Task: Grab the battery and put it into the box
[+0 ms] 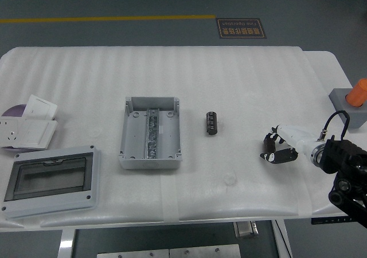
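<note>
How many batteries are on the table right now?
1. The battery lies on the white table, right of the open grey box and left of the right hand. None shows inside the box.

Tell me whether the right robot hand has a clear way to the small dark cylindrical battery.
Probably yes. Only bare white table shows between the right robot hand and the small dark cylindrical battery; the open grey box lies beyond it.

I work in an industrial workshop or test lab: a grey sealed floor [143,0] with a yellow line [103,19] and a floor sign [241,27] lies beyond my white foam-covered table's [229,74] far edge.
</note>
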